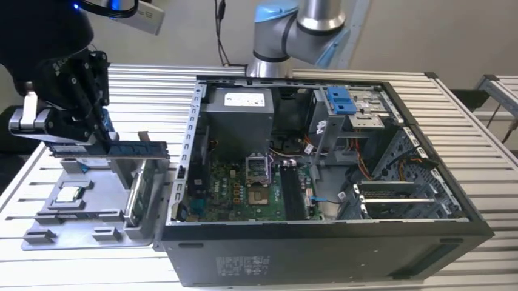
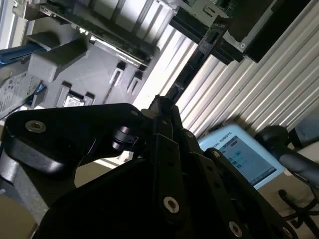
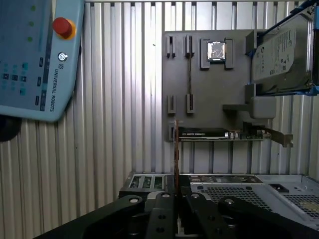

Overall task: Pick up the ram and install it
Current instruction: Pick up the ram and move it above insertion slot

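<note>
gripper (image 1: 91, 138) clamped shut on the ram (image 1: 121, 148), stick held level above the grey tray (image 1: 97, 182), at the exterior view's left of the open computer case (image 1: 324, 254). first wrist view shows the ram edge-on between the fingers (image 3: 159, 209). on the tray: upright green card (image 3: 219, 133), hard drive (image 3: 284, 55) in a blue frame, small square chip (image 3: 217, 51). teach pendant (image 3: 35, 59) lies on the slatted table (image 3: 124, 99).

ram (image 1: 133, 147) over parts tray (image 1: 101, 211), computer case (image 1: 324, 257) on the exterior view's right, table (image 1: 461, 115) beneath
</note>
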{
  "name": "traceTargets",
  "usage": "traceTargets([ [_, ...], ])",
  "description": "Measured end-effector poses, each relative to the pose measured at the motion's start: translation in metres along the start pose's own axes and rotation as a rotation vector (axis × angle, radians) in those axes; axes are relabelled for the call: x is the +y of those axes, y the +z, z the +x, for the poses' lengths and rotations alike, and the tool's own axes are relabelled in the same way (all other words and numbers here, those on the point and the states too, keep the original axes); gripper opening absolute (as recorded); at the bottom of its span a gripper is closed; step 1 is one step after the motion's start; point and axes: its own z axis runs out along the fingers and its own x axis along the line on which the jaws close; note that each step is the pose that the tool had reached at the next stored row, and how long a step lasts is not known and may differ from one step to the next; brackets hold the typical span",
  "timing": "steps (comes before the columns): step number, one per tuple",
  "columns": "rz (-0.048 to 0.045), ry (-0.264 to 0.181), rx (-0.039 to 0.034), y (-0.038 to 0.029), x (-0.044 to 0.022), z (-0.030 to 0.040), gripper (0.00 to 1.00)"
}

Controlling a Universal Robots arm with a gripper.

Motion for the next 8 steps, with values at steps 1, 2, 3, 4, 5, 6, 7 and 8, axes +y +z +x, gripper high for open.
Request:
traceTargets([
  [1,0.0001,0.0,-0.0001,0.0001,-0.0025,-0.0002,0.14],
  [2,0.0,-0.001,0.0,0.0,-0.005,-0.0003,0.14],
  [3,0.0,-0.001,-0.0001,0.0001,-0.0075,-0.0005,0.14],
  [4,0.0,-0.001,0.0,0.0001,-0.0098,-0.0007,0.14],
  [5,0.0001,-0.002,0.0,0.0001,-0.012,-0.0008,0.14],
  [6,0.0,-0.002,0.0,0.0001,-0.0142,-0.001,0.14],
  [7,0.0001,-0.003,-0.0001,0.0001,-0.0166,-0.0011,0.14],
  [8,0.0,-0.003,0.0,0.0001,-0.0188,-0.0012,0.14],
])
